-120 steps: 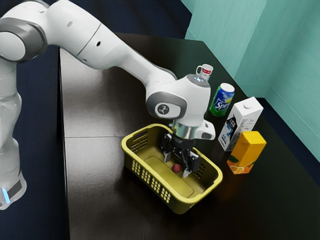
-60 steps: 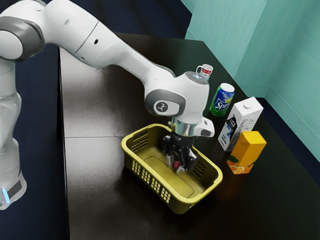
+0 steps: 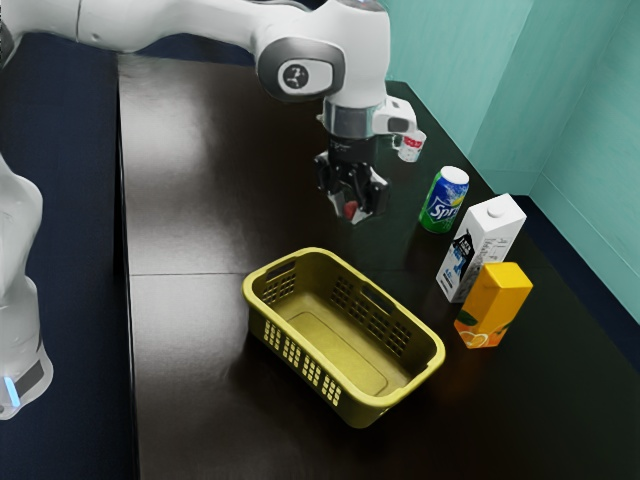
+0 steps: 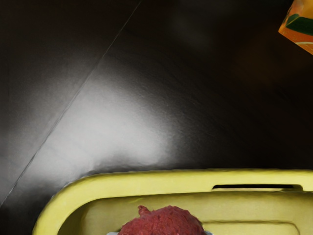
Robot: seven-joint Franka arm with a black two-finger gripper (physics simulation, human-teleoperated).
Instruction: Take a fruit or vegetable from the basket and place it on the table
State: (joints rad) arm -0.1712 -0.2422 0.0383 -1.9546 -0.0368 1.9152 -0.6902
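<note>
My gripper [image 3: 352, 208] hangs in the air above the yellow basket [image 3: 256, 293], toward its far side, shut on a small dark red fruit [image 3: 350, 210]. In the wrist view the fruit [image 4: 164, 223] looks rough and red with a small stem-like nub, and bits of the fingertips show on both sides of it. Behind it lies the rim of the basket [image 4: 146, 183]. Inside the basket the floor is bare. The dark table [image 3: 190, 380] extends all around the basket.
An orange juice carton [image 3: 493, 305] and a white carton [image 3: 482, 248] stand beside the basket toward the exterior view's right. A green and blue can [image 3: 444, 200] and a white and red mug [image 3: 410, 147] are farther back.
My gripper closed on the red fruit inside the basket and rose out with it, high above the basket's rim. The basket stayed where it was.
</note>
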